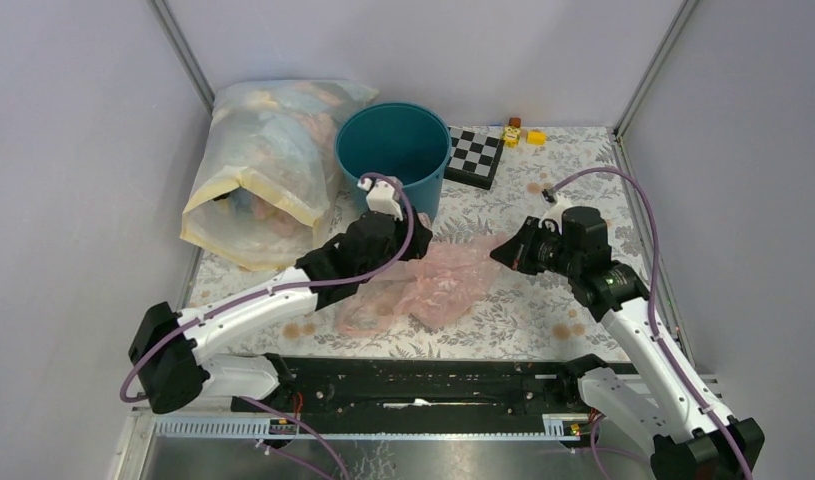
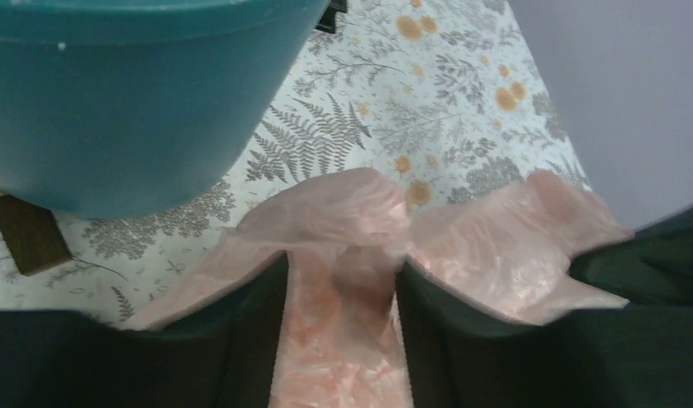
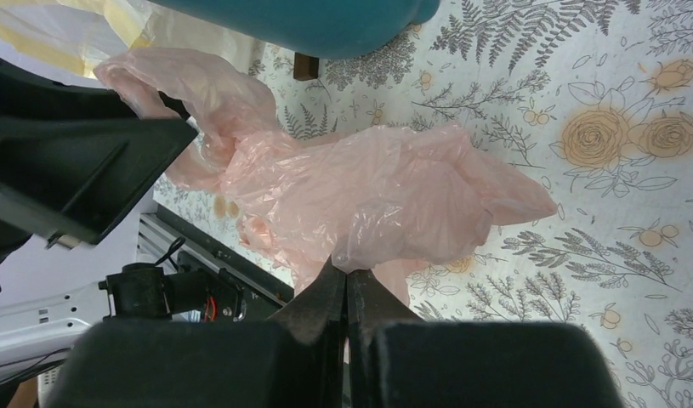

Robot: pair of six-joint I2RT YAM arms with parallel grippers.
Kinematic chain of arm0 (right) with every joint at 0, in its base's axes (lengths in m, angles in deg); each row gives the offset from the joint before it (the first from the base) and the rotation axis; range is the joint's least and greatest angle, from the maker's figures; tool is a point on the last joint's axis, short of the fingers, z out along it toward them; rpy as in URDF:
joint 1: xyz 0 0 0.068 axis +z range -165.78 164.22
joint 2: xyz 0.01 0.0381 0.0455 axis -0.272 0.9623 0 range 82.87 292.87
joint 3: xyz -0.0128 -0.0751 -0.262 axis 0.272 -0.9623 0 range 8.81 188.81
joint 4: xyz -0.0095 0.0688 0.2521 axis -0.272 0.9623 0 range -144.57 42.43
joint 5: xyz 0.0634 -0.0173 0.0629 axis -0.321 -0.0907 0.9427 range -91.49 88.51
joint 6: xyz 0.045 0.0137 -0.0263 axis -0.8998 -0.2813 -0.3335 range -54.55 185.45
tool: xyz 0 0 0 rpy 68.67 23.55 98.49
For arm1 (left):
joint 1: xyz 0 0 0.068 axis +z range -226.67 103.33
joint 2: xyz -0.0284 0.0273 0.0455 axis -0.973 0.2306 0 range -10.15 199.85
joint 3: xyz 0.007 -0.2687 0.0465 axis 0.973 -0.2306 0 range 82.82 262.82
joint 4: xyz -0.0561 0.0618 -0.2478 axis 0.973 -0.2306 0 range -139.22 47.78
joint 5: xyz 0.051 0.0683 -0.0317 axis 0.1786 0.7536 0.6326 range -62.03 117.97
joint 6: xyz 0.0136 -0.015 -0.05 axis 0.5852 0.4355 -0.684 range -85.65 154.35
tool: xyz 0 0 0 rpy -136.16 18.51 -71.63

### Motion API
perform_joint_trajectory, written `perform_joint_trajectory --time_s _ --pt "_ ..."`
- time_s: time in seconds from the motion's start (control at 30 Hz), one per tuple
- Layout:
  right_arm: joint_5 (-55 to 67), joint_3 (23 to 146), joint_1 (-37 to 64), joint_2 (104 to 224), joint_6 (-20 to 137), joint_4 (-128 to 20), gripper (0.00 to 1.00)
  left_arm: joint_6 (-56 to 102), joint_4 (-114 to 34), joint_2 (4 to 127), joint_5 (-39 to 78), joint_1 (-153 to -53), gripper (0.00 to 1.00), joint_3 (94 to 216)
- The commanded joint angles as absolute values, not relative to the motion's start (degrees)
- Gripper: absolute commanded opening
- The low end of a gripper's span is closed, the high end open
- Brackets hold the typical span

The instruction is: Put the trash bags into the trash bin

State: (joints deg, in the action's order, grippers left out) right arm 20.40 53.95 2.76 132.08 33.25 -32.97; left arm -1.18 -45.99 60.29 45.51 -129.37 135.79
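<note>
A pale pink trash bag stretches between two robot arms above a floral-patterned tabletop, just in front of the teal trash bin and outside it. The right pincer is pressed together on a fold of the film at the bag's right end. The left pincer stands spread beside the bin's wall, with a bunch of film filling the gap; whether it clamps the film cannot be told. A large clear sack stuffed with bags leans against the bin's left side.
</note>
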Motion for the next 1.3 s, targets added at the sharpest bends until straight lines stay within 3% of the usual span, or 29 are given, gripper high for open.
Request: perform_joint_trajectory --time_s 0.0,0.07,0.1,0.3,0.63,0.7,0.73,0.77,0.83,1.0,1.27 --pt "17.6 55.0 3.3 130.2 35.7 -30.7 0.0 0.6 -46.3 62.2 52.3 -129.2 0.27 138.9" --pt "12.5 55.6 3.3 129.5 36.1 -28.2 0.0 -0.6 -49.2 61.3 55.4 -127.9 0.03 138.9" --pt "8.8 55.7 3.3 129.1 36.2 -26.8 0.0 -1.0 -50.9 60.2 56.2 -126.6 0.0 138.7" --pt "-14.3 54.0 3.3 127.1 32.0 -21.3 0.02 -2.3 -55.0 47.0 52.3 -116.4 0.0 131.9" --pt "-22.4 52.7 3.3 125.5 27.2 -20.3 0.09 -0.3 -59.6 39.3 45.4 -113.7 0.0 132.9" --pt "-19.5 53.0 3.3 123.7 30.5 -21.9 0.24 0.4 -59.1 38.7 41.5 -113.6 0.0 134.2" --pt "-16.4 53.1 3.3 122.5 32.6 -23.2 0.45 0.7 -58.7 38.6 38.8 -113.7 0.0 135.0" --pt "-13.3 53.3 3.3 121.7 34.5 -24.3 0.55 1.0 -58.3 38.6 35.9 -113.7 0.0 135.9" --pt "-8.0 54.0 3.3 120.6 37.0 -25.9 0.68 1.1 -57.8 38.9 30.5 -113.7 0.0 137.9" --pt "-3.2 56.8 3.3 121.7 39.1 -26.7 0.8 0.8 -58.1 40.0 22.1 -113.7 0.0 141.0" --pt "-9.6 53.4 3.3 127.8 34.9 -27.5 0.82 0.0 -57.4 37.0 23.1 -113.7 0.0 135.3"
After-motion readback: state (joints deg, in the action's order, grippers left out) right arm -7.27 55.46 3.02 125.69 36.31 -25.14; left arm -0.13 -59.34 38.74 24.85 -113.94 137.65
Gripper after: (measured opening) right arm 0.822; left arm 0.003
